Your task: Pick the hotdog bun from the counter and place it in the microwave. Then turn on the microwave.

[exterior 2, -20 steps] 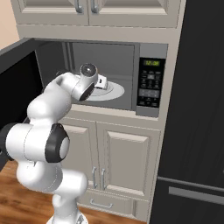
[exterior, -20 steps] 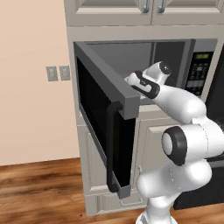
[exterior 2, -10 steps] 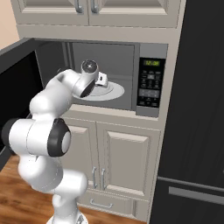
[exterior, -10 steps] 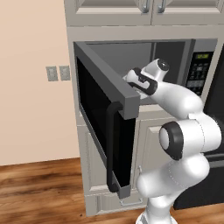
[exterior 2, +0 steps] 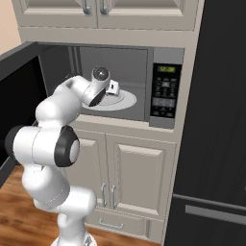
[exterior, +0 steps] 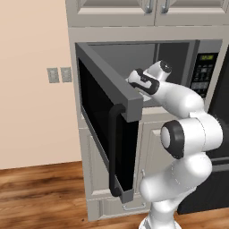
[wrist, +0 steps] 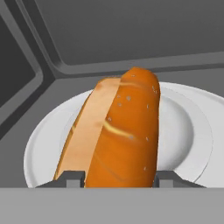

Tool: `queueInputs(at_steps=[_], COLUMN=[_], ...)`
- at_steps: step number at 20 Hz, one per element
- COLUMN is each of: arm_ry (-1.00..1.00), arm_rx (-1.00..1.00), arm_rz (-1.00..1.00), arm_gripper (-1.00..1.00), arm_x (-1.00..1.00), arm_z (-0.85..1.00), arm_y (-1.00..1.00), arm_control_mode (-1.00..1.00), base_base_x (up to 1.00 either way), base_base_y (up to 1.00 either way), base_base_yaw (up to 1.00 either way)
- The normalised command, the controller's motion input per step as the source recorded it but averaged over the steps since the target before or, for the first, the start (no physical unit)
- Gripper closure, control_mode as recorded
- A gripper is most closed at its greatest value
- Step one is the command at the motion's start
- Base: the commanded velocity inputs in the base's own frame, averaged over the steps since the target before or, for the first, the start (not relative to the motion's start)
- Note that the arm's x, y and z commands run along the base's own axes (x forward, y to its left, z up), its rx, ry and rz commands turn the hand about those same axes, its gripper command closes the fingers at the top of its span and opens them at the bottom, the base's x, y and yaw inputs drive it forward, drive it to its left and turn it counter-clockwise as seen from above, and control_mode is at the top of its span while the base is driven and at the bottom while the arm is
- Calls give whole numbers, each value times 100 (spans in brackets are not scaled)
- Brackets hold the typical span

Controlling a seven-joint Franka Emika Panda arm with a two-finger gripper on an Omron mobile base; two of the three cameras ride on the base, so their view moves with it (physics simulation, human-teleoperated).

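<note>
At the bottom centre of the hand view we find one gripper (wrist: 118, 177), its two dark finger tips (wrist: 73, 176) pressed against either side of one bun (wrist: 114, 136); the jaws are pinching it. The bun fills the middle of that frame, tan on its left face and orange on its right. Behind and beneath it lies one white round plate (wrist: 183, 131) on the grey floor of the microwave (wrist: 131, 35); we cannot tell whether bun and plate touch.

In the left base view, one open door (exterior: 107, 129) with one black bar handle (exterior: 112, 152) occupies the centre foreground. In the right base view, the gripper (exterior 2: 112, 89) sits at centre left, inside the cavity over the plate (exterior 2: 126, 101). Right of it is one keypad (exterior 2: 165, 91). Two upper cabinet doors (exterior 2: 144, 9) line the top edge and two lower ones (exterior 2: 134, 178) sit below the microwave.
</note>
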Motion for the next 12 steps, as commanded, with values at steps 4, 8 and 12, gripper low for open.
queueInputs(at_steps=[4,8,12], arm_ry=[0,0,0], arm_rx=[0,0,0], arm_rz=[1,1,0], arm_gripper=[100,100,100], arm_x=[15,14,13], arm_z=[-6,-7,-6], arm_y=[0,0,0], arm_control_mode=[-100,-100,-100], base_base_x=[0,0,0], base_base_y=[0,0,0], base_base_yaw=[0,0,0])
